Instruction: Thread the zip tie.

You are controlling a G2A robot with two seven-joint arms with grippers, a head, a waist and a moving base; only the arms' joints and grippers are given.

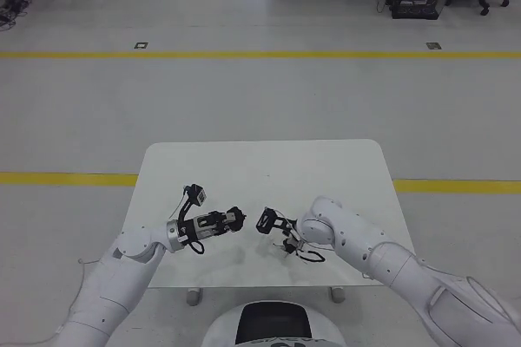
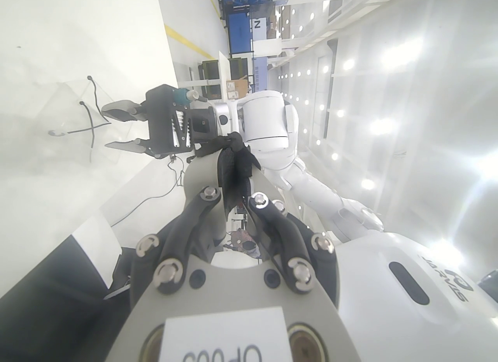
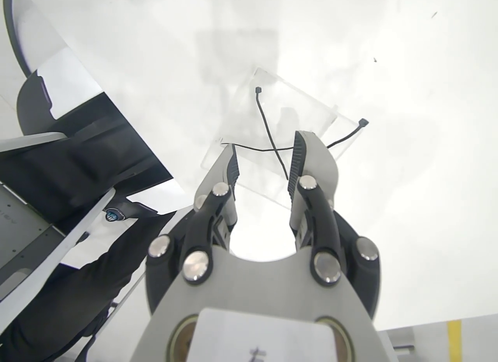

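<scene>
Right wrist view: two black zip ties lie crossed in an X on a clear sheet on the tabletop. The crossing is seen between the released jaws of the right gripper. One tie's long axis runs away from the jaws, head at the far end; the other runs across them. The left gripper hangs apart, jaws clenched; whether they pinch anything I cannot tell.
</scene>
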